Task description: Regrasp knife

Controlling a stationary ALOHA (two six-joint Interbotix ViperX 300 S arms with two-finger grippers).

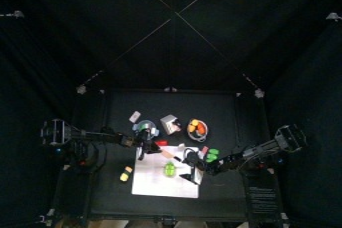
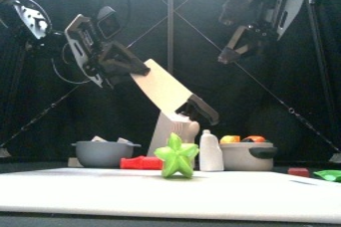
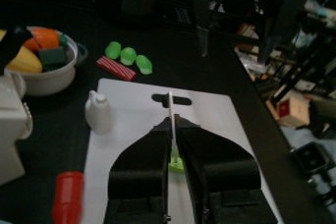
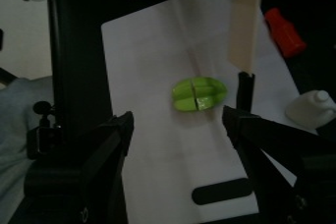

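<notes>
task partly done: left gripper point(image 2: 134, 64) is clamped on the knife point(image 2: 170, 94), which hangs tilted in the air with its black handle pointing down, away from the fingers. right gripper point(image 4: 178, 120) is spread wide and empty, handover outstanding. blade broad, flat, pale; lobed green star fruit point(image 2: 176, 156) on white board point(image 2: 160, 189) below.

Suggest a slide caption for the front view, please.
Left hand holds the knife tilted above the green star fruit; right hand hangs open.
</notes>
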